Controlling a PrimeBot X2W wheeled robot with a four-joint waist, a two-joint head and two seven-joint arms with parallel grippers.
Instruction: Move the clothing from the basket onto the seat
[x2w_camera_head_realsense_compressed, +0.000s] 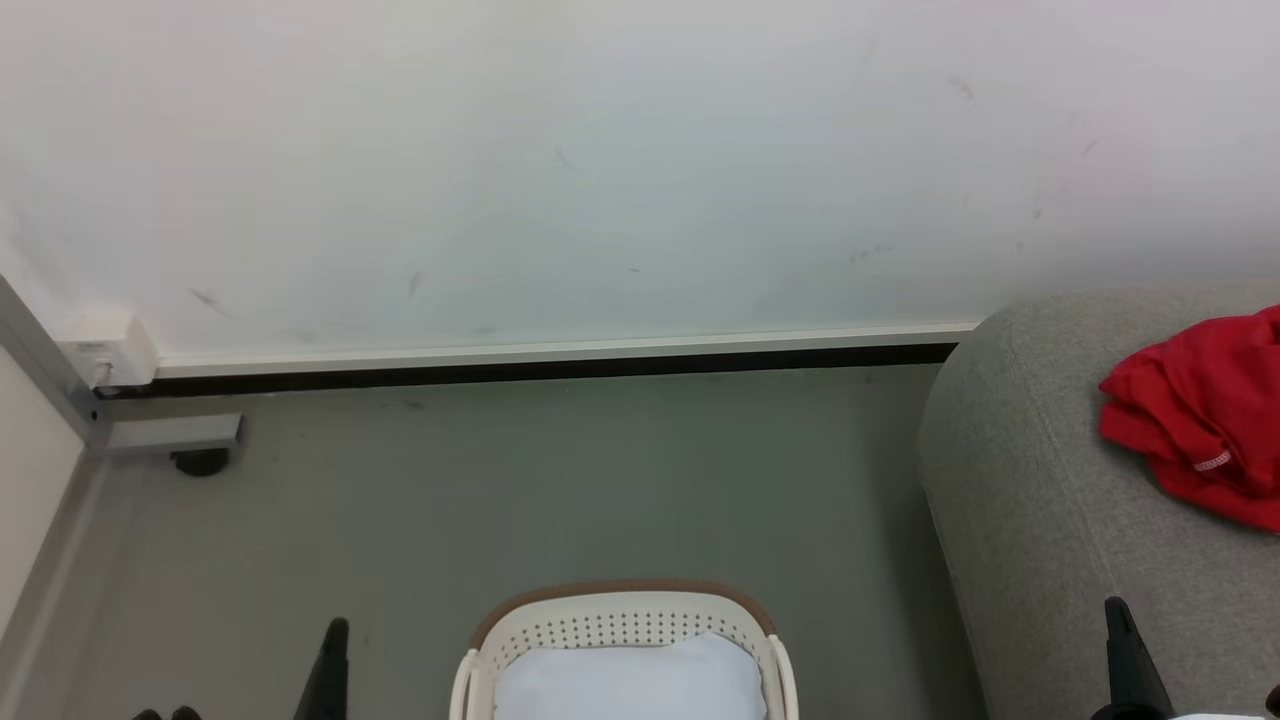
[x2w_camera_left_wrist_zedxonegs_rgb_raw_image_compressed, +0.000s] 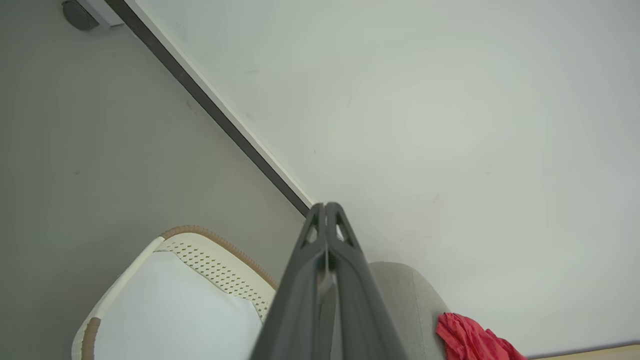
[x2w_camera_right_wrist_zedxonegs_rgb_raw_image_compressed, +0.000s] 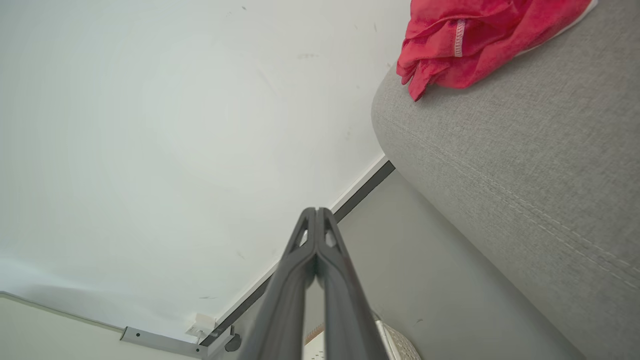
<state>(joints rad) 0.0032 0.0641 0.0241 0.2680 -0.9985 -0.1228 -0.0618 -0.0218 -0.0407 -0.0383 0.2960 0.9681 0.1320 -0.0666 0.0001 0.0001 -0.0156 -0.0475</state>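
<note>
The red clothing (x2w_camera_head_realsense_compressed: 1205, 415) lies bunched on the grey seat (x2w_camera_head_realsense_compressed: 1040, 500); the basket (x2w_camera_head_realsense_compressed: 620, 625) holds pale padding (x2w_camera_head_realsense_compressed: 630, 680), no red visible; left gripper (x2w_camera_left_wrist_zedxonegs_rgb_raw_image_compressed: 326, 206) and right gripper (x2w_camera_right_wrist_zedxonegs_rgb_raw_image_compressed: 316, 210) hang pressed together, empty; seemingly done.

The left dark long-fingered pincer (x2w_camera_head_realsense_compressed: 337, 630) stood at seven o'clock of the head view, jaws pressed together, empty, pointing toward twelve. The right dark long-fingered pincer (x2w_camera_head_realsense_compressed: 1117, 610) stood likewise at five o'clock.

Red clothing (x2w_camera_head_realsense_compressed: 1205, 415) bunched on grey seat (x2w_camera_head_realsense_compressed: 1040, 520); white basket (x2w_camera_head_realsense_compressed: 620, 628) nr it.
</note>
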